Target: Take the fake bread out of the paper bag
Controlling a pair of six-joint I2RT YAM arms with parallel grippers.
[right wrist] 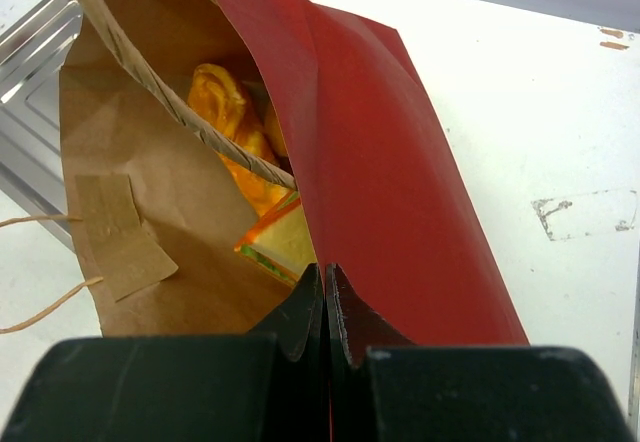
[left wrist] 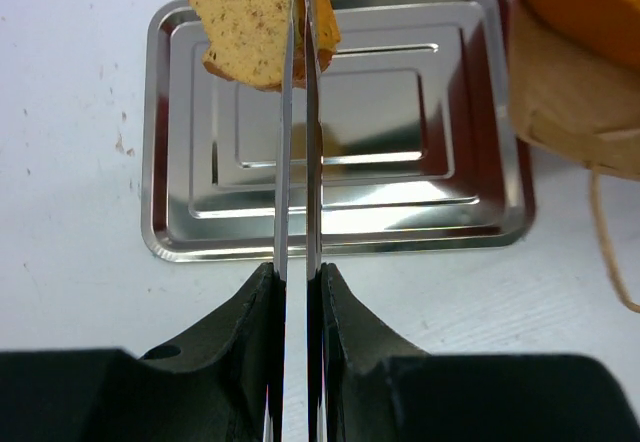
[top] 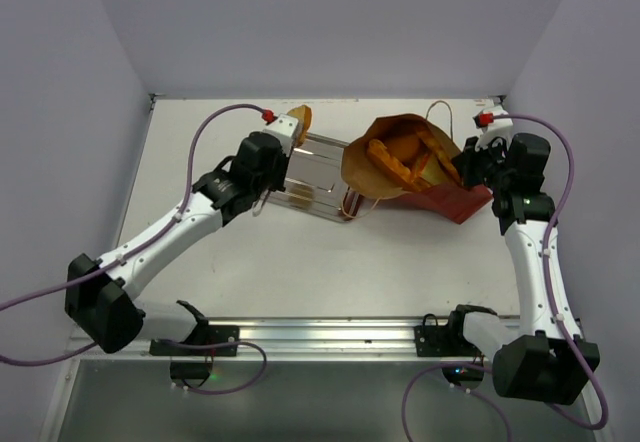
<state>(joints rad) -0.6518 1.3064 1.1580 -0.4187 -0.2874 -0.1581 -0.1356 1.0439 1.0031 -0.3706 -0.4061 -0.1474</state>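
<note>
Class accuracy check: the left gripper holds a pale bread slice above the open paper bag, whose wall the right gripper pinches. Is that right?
No. The left gripper holds the bread slice above the metal tray, not the paper bag; the left wrist view shows it.

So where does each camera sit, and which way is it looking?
Top external: above and behind, looking down at the table; left arm and right arm both show.
Left wrist: on the left arm, looking along the left gripper, pinching a bread slice, down onto the metal tray.
Right wrist: on the right arm, looking along the right gripper, shut on the wall of the paper bag, into its mouth.
Shared: both wrist views show tray and bag.
</note>
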